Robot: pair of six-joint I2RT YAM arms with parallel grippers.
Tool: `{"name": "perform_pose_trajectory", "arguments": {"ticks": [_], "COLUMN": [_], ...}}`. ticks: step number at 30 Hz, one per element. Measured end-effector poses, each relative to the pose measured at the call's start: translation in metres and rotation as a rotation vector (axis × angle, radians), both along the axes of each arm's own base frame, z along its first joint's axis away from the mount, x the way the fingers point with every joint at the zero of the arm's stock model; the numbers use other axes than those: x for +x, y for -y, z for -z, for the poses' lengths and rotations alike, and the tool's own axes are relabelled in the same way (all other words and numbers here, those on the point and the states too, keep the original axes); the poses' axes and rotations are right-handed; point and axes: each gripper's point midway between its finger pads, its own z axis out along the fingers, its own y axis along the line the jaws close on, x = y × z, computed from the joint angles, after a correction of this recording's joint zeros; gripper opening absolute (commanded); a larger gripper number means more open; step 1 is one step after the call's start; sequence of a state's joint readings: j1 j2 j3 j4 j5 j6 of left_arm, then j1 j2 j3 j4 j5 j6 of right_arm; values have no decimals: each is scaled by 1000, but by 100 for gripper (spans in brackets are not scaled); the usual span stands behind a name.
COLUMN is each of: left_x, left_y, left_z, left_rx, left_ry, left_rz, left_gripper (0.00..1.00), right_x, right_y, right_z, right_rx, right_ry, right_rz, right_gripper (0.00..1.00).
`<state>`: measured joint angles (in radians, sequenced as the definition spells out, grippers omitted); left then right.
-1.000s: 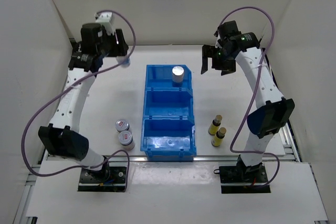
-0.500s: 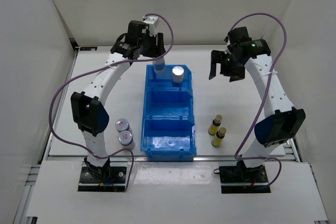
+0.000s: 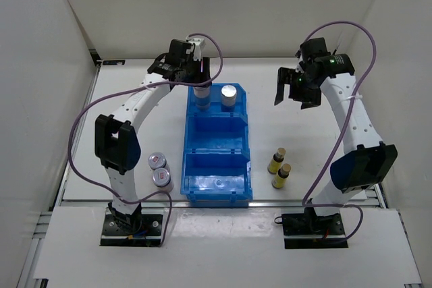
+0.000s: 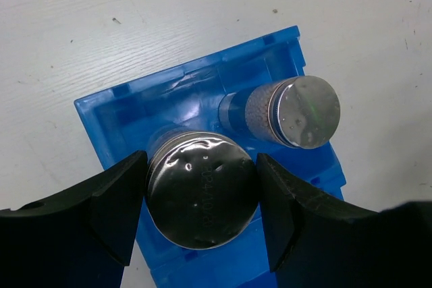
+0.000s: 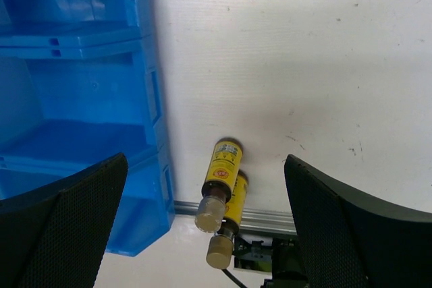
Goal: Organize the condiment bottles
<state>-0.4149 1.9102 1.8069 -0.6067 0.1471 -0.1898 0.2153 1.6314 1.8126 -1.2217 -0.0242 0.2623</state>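
Observation:
My left gripper is shut on a tall white-and-blue bottle, its silver cap between my fingers, held in the far compartment of the blue bin. A second tall silver-capped bottle stands in that same compartment, also in the left wrist view. Two squat silver-topped bottles stand left of the bin. Two slim yellow bottles with tan caps stand right of it, also in the right wrist view. My right gripper is open and empty, high over the table's right side.
The bin's middle and near compartments hold nothing. White walls enclose the table on three sides. A metal rail runs along the table's near edge by the yellow bottles.
My left arm swung from the far left to the bin's far compartment, carrying the tall bottle, and lowered it in. My right gripper drifted slightly right.

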Motion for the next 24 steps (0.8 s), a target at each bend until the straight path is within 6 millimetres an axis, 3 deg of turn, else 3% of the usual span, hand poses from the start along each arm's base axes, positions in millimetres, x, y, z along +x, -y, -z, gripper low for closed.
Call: {"name": "perform_pose_trajectory", "arguments": {"ticks": [4,9,11,15,16,18,19,24], "left_x": [2,4,3,1,1,2,3,5], "left_y": [3,7,7,9,10,13,13,14], "left_z": [14,37,44,45,45,43,42,38], "left_rx": [-8,-12,-9,-10,-12,-19,-23,-28], "left_ry": [-35,-88,-104,-110,-107,-98,-94,-77], "left_rz": [-8,-18,-20,-17,-15,-10,-11,-7], "left_gripper": [33,65,69,81,90,92,100,100], "right_x": [-4,-13,-17,-26,-28,-35,-39,-61], "right_y": [1,3,5,10,10,10,10,-1], "right_z": [9,24,29,39,41,42,41,35], "right_rx": [-6,-19,-30,-54,-56,-54,-52,-43], "right_ry": [-32,-93,-113,-151,-158,-162,-162,-136], "right_rz": [-1,2,8,25,26,21,17,-34], "right_gripper": [100,100,100,100,100,100,100,95]}}
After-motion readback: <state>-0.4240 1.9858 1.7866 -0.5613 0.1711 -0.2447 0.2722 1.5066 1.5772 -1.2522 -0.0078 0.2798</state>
